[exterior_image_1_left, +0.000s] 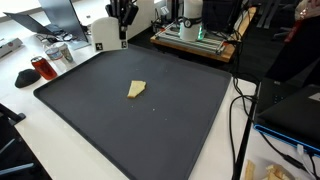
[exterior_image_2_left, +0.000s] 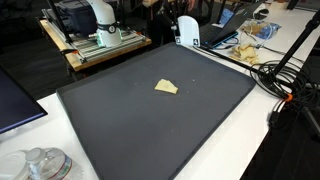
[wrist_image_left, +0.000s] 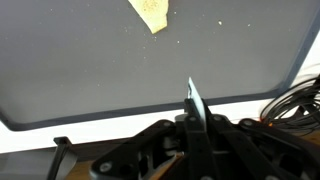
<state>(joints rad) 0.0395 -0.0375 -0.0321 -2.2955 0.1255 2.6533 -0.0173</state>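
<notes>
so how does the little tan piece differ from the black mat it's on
The tan piece is pale yellow-tan; the mat is dark grey-black. The tan piece is small and roughly wedge-shaped with uneven edges; the mat is a large rectangle with rounded corners. Both lie flat.

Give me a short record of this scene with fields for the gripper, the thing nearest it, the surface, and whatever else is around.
gripper: gripper shut, a thin thing between its fingers, seen over the mat's near edge in the wrist view
nearest other thing: pale yellow wedge-shaped piece, lying flat, well apart from the gripper
surface: dark grey mat on a white table
small bits: a few pale crumbs on the mat near the piece
surroundings: black cables beside the mat
</notes>
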